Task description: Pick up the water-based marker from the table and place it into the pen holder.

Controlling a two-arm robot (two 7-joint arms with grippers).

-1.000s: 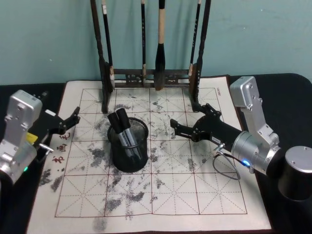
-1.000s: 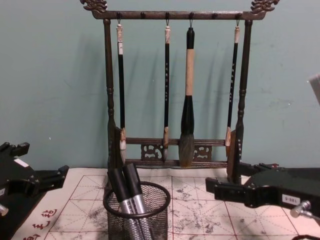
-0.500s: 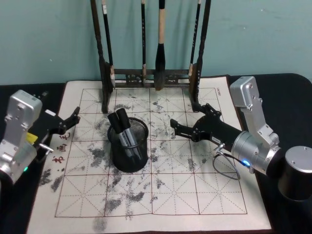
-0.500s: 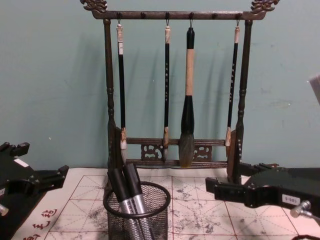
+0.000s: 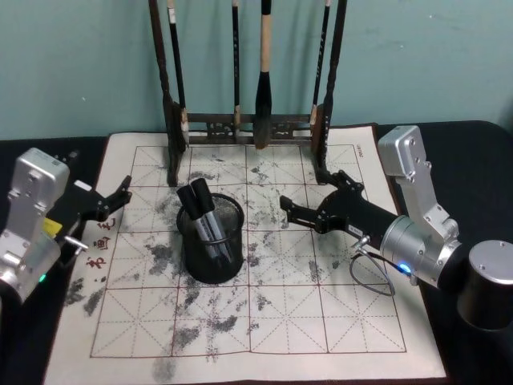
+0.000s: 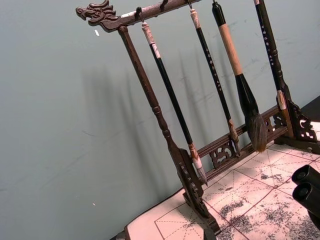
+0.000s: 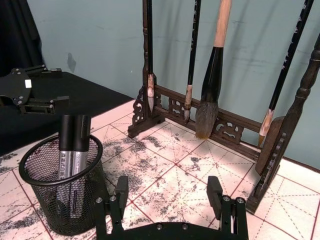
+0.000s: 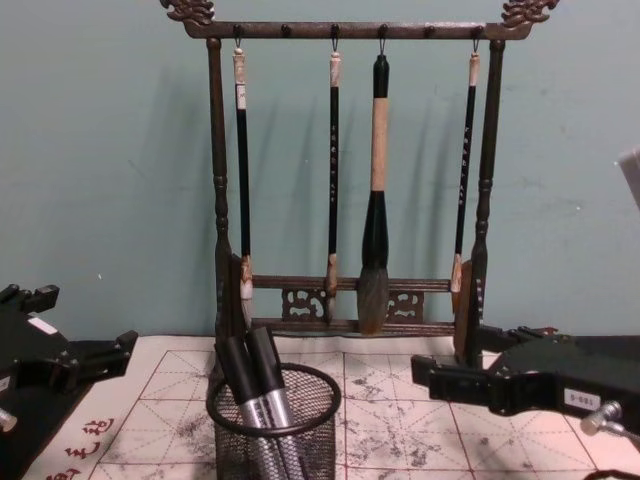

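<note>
The black wire-mesh pen holder (image 5: 211, 241) stands left of centre on the ink-smudged felt mat (image 5: 304, 313) that covers the table. Two water-based markers (image 5: 203, 212) with black caps and silver barrels lean inside it, side by side. They also show in the chest view, markers (image 8: 257, 378) in the pen holder (image 8: 274, 428), and in the right wrist view, markers (image 7: 73, 146). My right gripper (image 5: 309, 195) hovers just right of the holder, open and holding nothing; its fingers (image 7: 120, 192) are spread wide. My left gripper (image 5: 119, 197) rests at the mat's left edge, open and holding nothing.
A tall dark wooden brush rack (image 5: 248, 124) with several hanging brushes stands along the mat's far edge, just behind the holder. A grey cable loop (image 5: 373, 277) lies on the mat under my right arm. A black cylinder (image 5: 489, 289) stands at the far right.
</note>
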